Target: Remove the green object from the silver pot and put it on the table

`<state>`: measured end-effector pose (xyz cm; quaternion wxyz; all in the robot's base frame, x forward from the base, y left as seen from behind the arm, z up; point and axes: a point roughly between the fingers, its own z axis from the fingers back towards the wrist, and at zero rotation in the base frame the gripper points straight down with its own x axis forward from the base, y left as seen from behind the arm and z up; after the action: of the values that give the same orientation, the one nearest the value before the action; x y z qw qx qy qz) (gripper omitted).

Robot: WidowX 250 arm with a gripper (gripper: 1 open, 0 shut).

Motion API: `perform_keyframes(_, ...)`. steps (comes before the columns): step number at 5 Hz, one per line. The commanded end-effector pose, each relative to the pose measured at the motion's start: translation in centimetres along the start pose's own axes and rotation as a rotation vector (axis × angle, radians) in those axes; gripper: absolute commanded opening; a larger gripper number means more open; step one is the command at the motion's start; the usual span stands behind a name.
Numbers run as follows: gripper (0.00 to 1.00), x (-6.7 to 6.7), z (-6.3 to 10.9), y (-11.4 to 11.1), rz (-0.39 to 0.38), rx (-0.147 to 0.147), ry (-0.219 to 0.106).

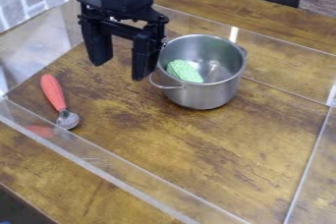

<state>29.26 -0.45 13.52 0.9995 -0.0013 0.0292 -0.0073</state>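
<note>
Small, light green and oblong, with a bumpy surface, the green object (186, 72) lies inside the silver pot (202, 72), a round, shiny vessel on the wooden table (226, 159). Beside the pot, the black gripper (118, 68) hangs with jaws apart, nothing between them. The pot's near wall may hide part of the object; its finer details are too small to make out.

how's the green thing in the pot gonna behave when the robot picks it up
The green thing looks small and bumpy, so it probably grips well rather than slipping. Its rounded, oblong shape may let it roll if nudged against the steel wall of the pot. Stiffness I can't tell.
</note>
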Motion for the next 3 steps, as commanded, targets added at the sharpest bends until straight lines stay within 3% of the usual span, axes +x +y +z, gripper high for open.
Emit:
perform_keyframes(1, 1.0, -0.1, -0.8, -0.1, 0.005, -0.003, 0.026)
perform_keyframes(3, 1.0, 2.4, -0.7, -1.6, 0.082, -0.025, 0.001)
